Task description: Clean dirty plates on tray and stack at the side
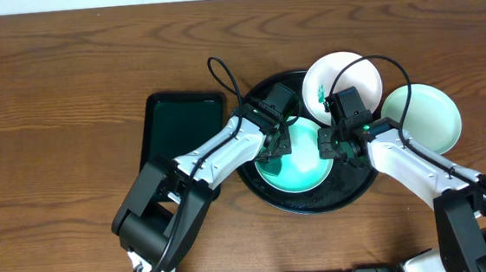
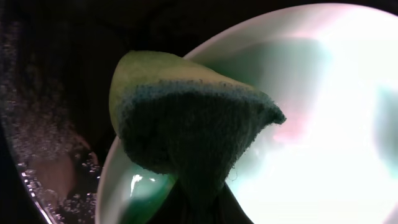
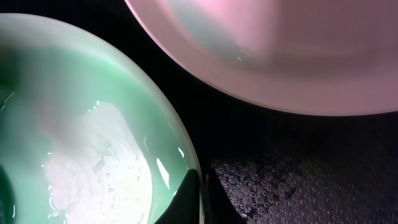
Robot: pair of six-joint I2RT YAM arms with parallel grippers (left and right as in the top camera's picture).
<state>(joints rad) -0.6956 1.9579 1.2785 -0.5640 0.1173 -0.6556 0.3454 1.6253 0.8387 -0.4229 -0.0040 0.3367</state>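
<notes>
Leftmost, at nine o'clock of the round tray (image 1: 351,186): rectangular tray (image 1: 182,132), dark, glossy, flat. Next, left gripper (image 1: 274,146) clamped on a sponge (image 2: 193,124), soft and squashed, yellow-green foam faced with coarse dark scouring pad, pressed onto the mint plate (image 1: 303,175) lying mid-tray. Looks wet and glazed, so probably slick; stiff, breakable, light enough for one arm. Best taken by the thin raised rim, never the bowl. At three o'clock of that plate, right gripper (image 1: 329,144) narrowed on just that rim, seemingly pinching it steady. Up at one o'clock, white plate (image 1: 347,71) over the tray's edge, green smear (image 1: 321,95) inside. Farthest right, second mint plate (image 1: 428,117), just beside the tray, smooth, pale.
</notes>
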